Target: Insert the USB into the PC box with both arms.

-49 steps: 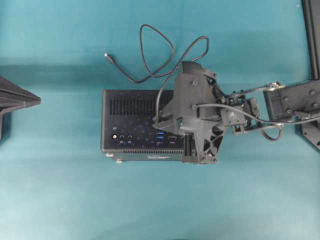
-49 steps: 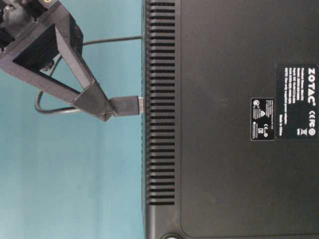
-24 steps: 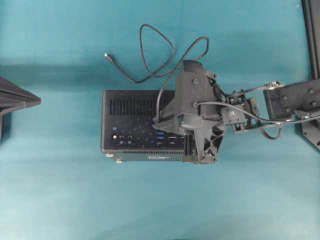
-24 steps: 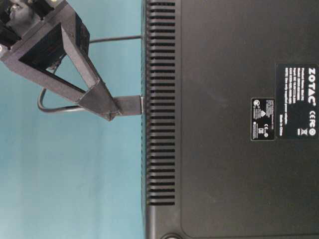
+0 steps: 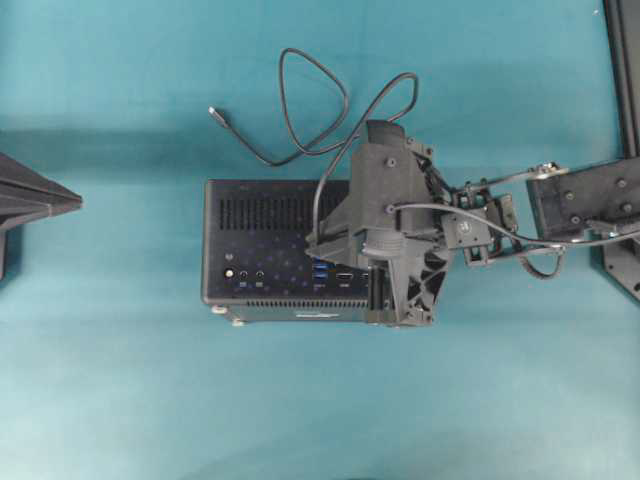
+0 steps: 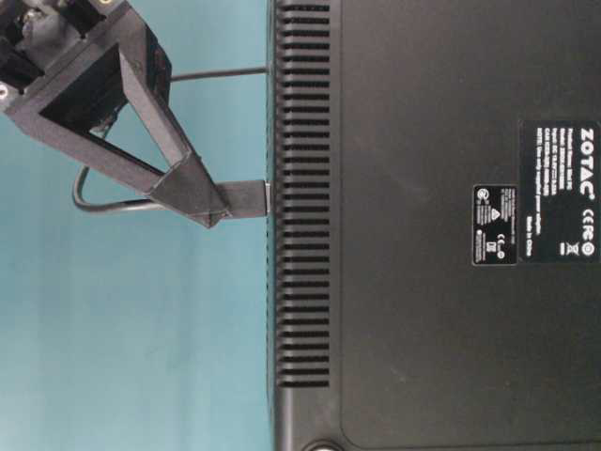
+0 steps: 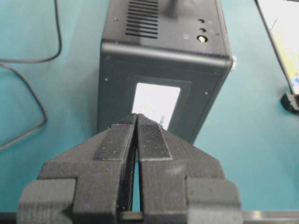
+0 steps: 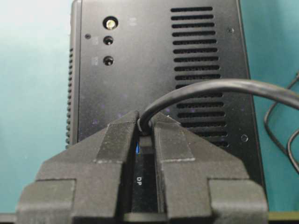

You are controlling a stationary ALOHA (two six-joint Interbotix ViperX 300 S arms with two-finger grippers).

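The step in hand is the insertion itself. The right gripper (image 6: 218, 209), a black lattice-framed pincer, is clamped nearly shut on the chunky black plug (image 6: 246, 198) of the long thin black USB cable (image 5: 300, 100), whose slack loops across the teal desk (image 5: 120, 380) behind the box. The plug's tip sits right at the port face of the black rectangular PC box (image 5: 265, 225) with vent slits; whether it has entered a blue port (image 5: 319, 271) I cannot tell. The left gripper (image 7: 136, 125) has its jaws pressed together, holding nothing, hovering off the box's end wall. By my reading, the next move calls for a straight push along the port's axis, with the left arm bracing the box against sliding.
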